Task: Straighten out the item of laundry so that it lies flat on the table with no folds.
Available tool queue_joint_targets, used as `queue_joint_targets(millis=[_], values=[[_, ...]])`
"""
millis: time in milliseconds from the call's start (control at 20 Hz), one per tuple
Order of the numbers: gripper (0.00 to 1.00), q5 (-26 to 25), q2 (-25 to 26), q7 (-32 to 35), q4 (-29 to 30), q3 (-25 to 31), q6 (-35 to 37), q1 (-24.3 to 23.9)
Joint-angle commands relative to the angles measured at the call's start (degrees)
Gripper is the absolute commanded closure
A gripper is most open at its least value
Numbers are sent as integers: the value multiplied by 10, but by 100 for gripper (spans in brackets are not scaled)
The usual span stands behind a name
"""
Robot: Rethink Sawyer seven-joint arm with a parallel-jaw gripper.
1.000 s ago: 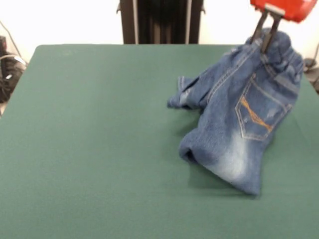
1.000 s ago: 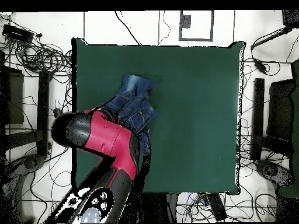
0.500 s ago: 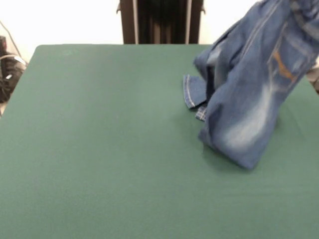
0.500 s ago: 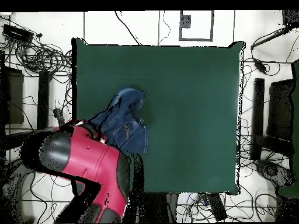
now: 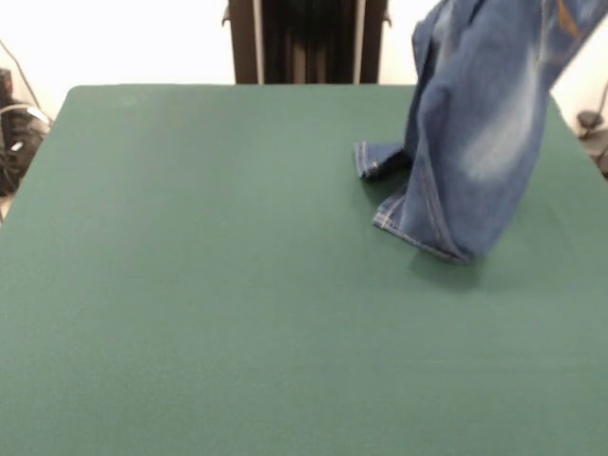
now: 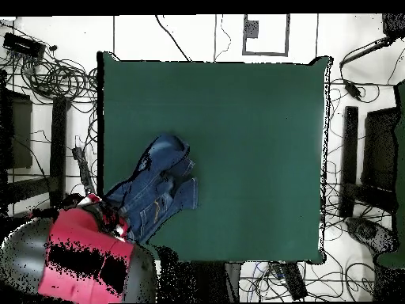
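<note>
The small blue denim jeans (image 5: pixel 475 123) hang from above at the far right of the green table (image 5: pixel 190 285). The waistband is out of the picture at the top edge. One leg hem (image 5: pixel 423 242) brushes the table and the other hem (image 5: pixel 375 160) lies beside it. In the overhead view the jeans (image 6: pixel 158 186) stretch from the table's left part toward the red and black arm (image 6: pixel 87 261) at the bottom left. The gripper itself is hidden, above the front view's top edge and under the arm's head overhead. The lifted jeans show it is shut on them.
The robot's dark pedestal (image 5: pixel 306 38) stands at the table's far edge. Cables and gear (image 6: pixel 47 71) lie on the floor round the table. Black stands (image 6: pixel 348 158) flank its right side. The table's edge (image 6: pixel 103 158) runs close to the hanging jeans.
The jeans have been lifted higher, from mostly lying bunched on the table to hanging with only the hems touching. The arm has drawn back toward the robot's base.
</note>
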Motion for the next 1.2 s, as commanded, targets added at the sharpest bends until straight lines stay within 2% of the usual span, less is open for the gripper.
queue_joint_targets(millis=[50, 300, 450, 650, 750, 900, 1000, 1200], values=[[100, -27, -60, 186, -47, -54, 127, 23], [100, -25, -74, 240, -93, -79, 202, 33], [100, -32, -76, 245, -130, -95, 245, 33], [100, -38, -88, 231, -191, -102, 327, 16], [100, -46, -91, 220, -234, -107, 393, 0], [100, -35, -99, 237, -265, -108, 443, -16], [100, -33, -101, 247, -277, -111, 466, -21], [100, -19, -104, 276, -265, -113, 454, -15]])
